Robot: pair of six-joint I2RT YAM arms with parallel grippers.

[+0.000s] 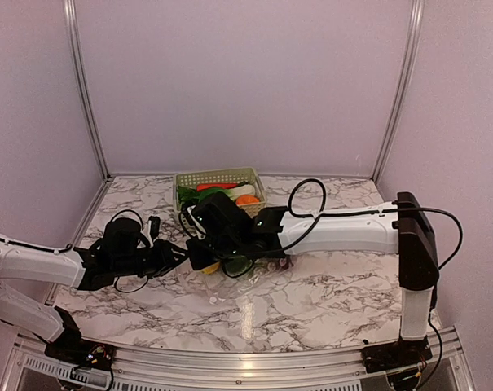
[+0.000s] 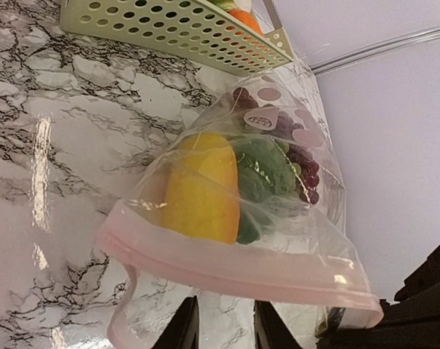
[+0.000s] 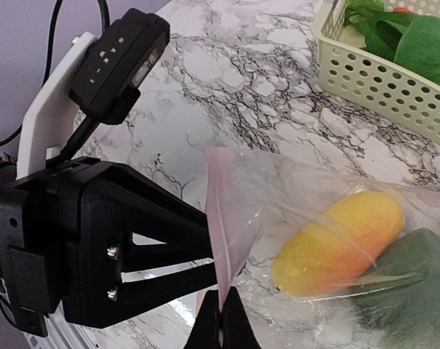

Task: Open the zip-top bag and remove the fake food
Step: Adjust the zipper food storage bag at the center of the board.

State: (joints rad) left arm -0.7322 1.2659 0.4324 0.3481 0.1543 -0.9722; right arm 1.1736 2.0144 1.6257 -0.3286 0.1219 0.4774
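Observation:
The clear zip-top bag [image 2: 292, 240] lies on the marble with its pink zip strip [image 2: 227, 273] turned toward my left wrist camera. Fake food shows through it: a yellow-orange fruit [image 2: 198, 189], a green leafy piece [image 2: 263, 171] and purple grapes [image 2: 303, 163]. My right gripper [image 3: 221, 320] is shut on the pink strip [image 3: 223, 218], holding that edge up. The fingers of my left gripper [image 2: 225, 304] stand a narrow gap apart just under the strip, with clear film across the gap. From above, both grippers meet at the bag [image 1: 250, 265].
A pale green lattice basket [image 1: 217, 174] stands behind the bag and holds more fake food: orange, red, white and green pieces. The basket wall [image 2: 169, 29] runs close to the bag's far end. Purple walls enclose the table.

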